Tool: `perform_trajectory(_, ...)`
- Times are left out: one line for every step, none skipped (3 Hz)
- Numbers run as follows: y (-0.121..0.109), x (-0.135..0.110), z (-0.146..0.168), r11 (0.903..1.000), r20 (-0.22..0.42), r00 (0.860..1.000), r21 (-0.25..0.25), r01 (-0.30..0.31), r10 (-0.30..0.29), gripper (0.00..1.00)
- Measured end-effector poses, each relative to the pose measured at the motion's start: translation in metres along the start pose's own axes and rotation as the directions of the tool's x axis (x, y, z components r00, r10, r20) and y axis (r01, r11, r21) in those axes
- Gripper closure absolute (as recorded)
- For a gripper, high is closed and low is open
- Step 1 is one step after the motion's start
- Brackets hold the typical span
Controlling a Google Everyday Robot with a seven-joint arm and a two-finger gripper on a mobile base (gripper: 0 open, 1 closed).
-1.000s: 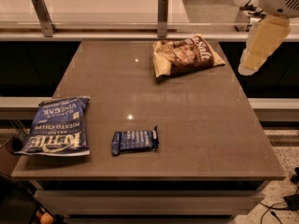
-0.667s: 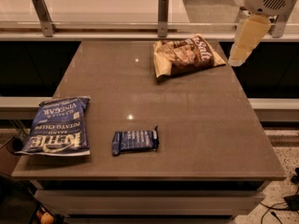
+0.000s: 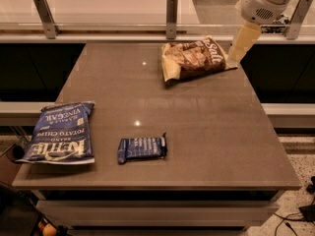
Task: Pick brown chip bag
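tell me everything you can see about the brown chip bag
The brown chip bag is a glossy dark brown and tan snack bag with white script reading "Salt". It lies flat and slightly crumpled at the far right of the table, lettering tilted. The gripper hangs at its right edge; contact cannot be told.

- table (image 3: pixel 211 146): brown top
- bar (image 3: pixel 141 148): near the front edge
- blue bag (image 3: pixel 61 139): left of bar
- brown bag (image 3: pixel 194 58): well behind bar, rightward
- gripper (image 3: pixel 234 60): beyond bar, at brown bag's right end
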State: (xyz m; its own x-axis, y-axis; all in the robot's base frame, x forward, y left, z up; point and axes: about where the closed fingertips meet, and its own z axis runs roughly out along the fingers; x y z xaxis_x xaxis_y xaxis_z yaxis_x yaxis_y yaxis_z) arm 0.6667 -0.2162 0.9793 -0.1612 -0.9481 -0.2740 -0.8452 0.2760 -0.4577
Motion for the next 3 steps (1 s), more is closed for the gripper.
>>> perform_trajectory(-0.018, -0.005, 0.036, 0.9991, 0.083, 0.996, -0.018, -0.039, 0.041, 0.0)
perform_trajectory(-0.018, -0.005, 0.036, 0.9991, 0.083, 0.996, -0.019, -0.039, 0.041, 0.0)
perform_trajectory(-0.025, -0.017, 0.053, 0.9996, 0.071, 0.997, -0.022, -0.02, 0.021, 0.0)
